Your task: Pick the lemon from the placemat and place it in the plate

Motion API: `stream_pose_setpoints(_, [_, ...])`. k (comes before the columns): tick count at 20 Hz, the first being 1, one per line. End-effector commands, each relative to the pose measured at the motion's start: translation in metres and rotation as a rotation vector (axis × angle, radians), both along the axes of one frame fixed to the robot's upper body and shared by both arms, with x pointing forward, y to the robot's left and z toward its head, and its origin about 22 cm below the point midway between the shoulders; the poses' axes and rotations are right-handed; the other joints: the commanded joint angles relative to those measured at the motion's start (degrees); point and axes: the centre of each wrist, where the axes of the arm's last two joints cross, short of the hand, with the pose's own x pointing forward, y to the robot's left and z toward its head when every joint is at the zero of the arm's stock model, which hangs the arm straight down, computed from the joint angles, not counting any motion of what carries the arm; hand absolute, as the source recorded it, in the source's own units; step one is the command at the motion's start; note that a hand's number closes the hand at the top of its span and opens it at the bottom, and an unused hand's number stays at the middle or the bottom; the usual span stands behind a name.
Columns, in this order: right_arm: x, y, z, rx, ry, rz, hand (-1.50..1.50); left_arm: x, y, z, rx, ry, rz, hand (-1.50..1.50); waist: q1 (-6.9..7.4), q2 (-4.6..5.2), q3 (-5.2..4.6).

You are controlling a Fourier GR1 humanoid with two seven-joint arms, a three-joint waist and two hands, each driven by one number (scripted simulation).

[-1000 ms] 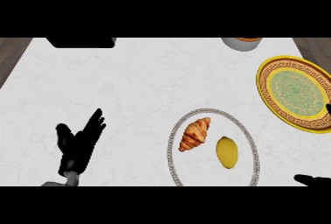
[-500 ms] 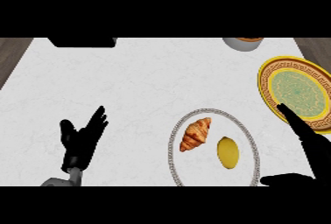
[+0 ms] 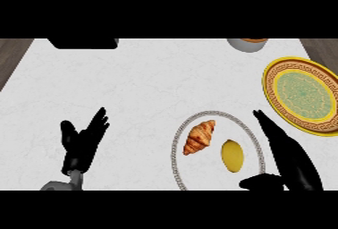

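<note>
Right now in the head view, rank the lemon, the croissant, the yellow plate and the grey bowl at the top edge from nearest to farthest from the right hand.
From the right hand:
1. Lemon, just left of it on the placemat.
2. Croissant, further left on the placemat.
3. Yellow plate, up and right; close to the croissant's rank, hard to separate.
4. Grey bowl, top edge, farthest.

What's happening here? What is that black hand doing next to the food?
The right robot hand is open beside a round placemat, its fingers alongside the lemon without gripping it. A croissant lies next to the lemon. The yellow plate, where the lemon should go, holds nothing yet. The left robot hand rests open at the lower left.
</note>
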Motion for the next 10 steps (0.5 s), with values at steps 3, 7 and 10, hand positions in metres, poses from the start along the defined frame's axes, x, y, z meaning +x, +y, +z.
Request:
stream_pose_setpoints(3, [-0.004,0.018,-0.016,0.029,0.044,0.005,-1.50,-0.014,-0.022,-0.002,-0.018,-0.028,0.004,0.00,-0.02,-0.05,0.00])
stream_pose_setpoints(7, [-0.003,0.012,-0.018,0.023,0.038,0.023,-1.50,-0.007,-0.002,-0.016,-0.005,-0.005,-0.006,0.00,-0.15,-0.03,0.00])
stream_pose_setpoints(10, [-0.008,0.027,-0.041,-0.056,0.043,-0.015,-1.50,-0.021,-0.016,-0.006,-0.004,-0.022,0.003,0.00,-0.07,-0.06,0.01])
